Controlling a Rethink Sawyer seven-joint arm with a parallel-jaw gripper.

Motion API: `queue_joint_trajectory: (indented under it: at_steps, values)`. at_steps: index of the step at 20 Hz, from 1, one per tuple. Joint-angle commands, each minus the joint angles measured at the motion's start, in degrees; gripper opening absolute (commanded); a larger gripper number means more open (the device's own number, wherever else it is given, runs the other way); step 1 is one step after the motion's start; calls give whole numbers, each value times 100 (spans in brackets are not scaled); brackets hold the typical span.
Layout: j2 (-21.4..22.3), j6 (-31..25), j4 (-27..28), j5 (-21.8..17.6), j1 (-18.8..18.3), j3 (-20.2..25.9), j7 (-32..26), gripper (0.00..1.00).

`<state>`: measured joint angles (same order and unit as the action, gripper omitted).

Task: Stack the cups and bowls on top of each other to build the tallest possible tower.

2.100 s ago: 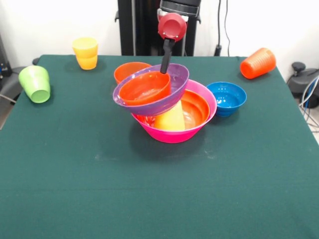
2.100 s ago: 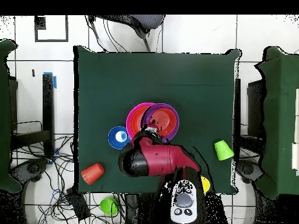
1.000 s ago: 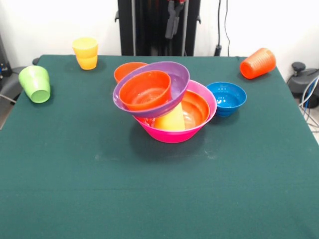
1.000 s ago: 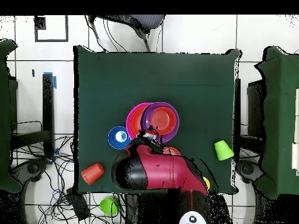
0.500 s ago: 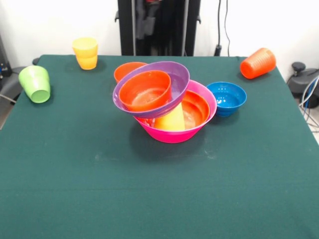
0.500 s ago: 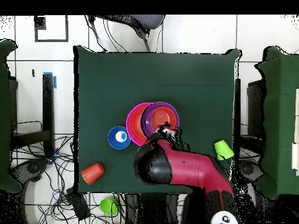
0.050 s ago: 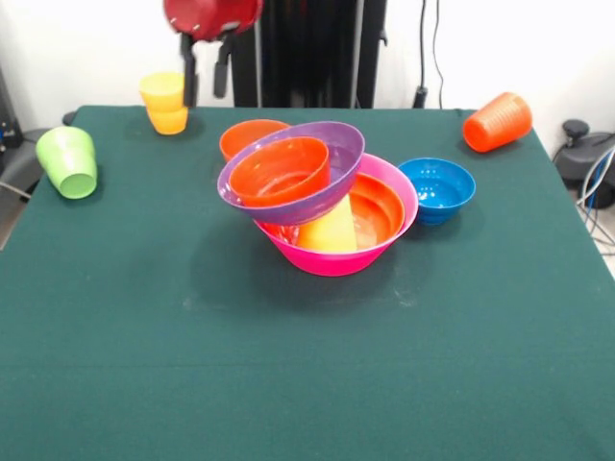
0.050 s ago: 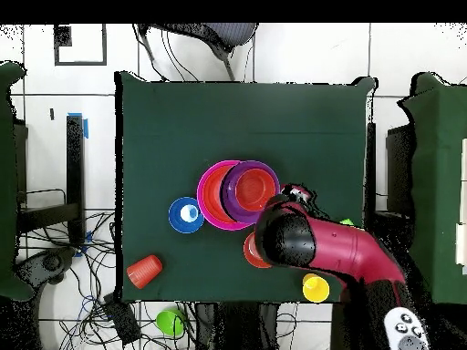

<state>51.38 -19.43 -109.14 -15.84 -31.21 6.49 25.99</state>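
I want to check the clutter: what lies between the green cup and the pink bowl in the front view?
Only bare green cloth lies between the green cup and the pink bowl, as the front view shows.

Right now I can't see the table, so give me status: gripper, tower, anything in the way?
Gripper open, empty, high near the bowl tower. Tower standing, purple bowl tilted on top. Nothing in the way.

1. Green-covered table [image 7: 307, 384], cloth flat.
2. Resting centrally: pink bowl [image 7: 384, 252].
3. Just beside: blue bowl [image 7: 438, 188]; behind, small orange bowl [image 7: 248, 135].
4. Near edges: yellow cup [image 7: 165, 102] upright, green cup [image 7: 67, 161], orange cup [image 7: 497, 121] tipped over.
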Motion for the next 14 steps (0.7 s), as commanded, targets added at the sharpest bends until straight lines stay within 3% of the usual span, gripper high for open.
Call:
queue_joint_trajectory:
  at_steps: [1, 14]
  values:
    - [-875, -1011, 778, -527, -228, 886, -456, 100]
    - [-1076, -1219, 1008, -860, -706, 1370, -550, 100]
